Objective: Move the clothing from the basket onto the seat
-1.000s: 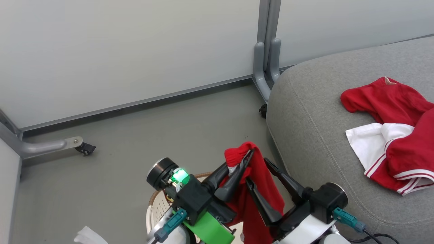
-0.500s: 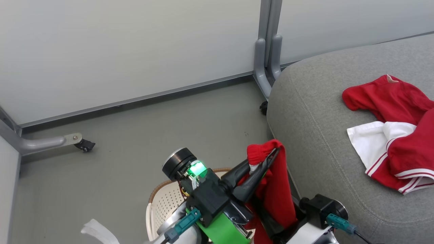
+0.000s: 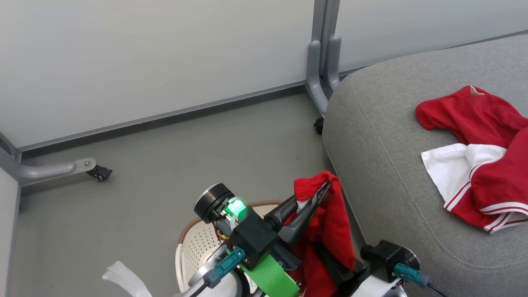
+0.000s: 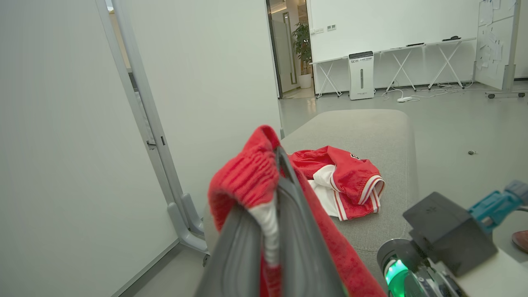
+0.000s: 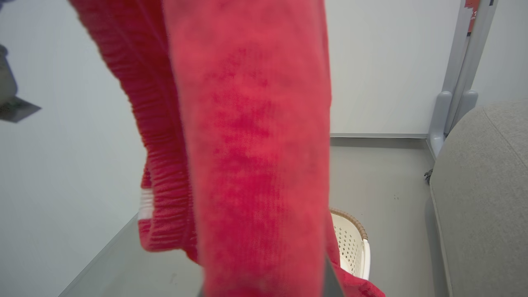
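— Where's the garment [image 3: 332, 231]?
— Pinched by its ribbed hem in the left gripper [image 3: 324, 190], hanging over the basket [image 3: 194, 247], near-left of the seat [image 3: 383, 156]. It hides the right gripper [image 3: 336, 269]; can't tell its jaws
— Handling?
— Probably soft, light, floppy; the thick hem grips best

Left pincer [image 4: 272, 194] clamped on red garment [image 4: 247, 173], seat beyond.
Dark fingers pinch the ribbed red hem with a white strip caught between them; cloth drapes over the right finger. Grey seat [image 4: 371, 128] behind carries a second red-and-white garment [image 4: 346, 181], crumpled, striped trim showing. White partition panel [image 4: 74, 144] at left. Right arm's wrist [image 4: 445, 235], green light lit, lower right. Folding tables [image 4: 412, 62] far back.
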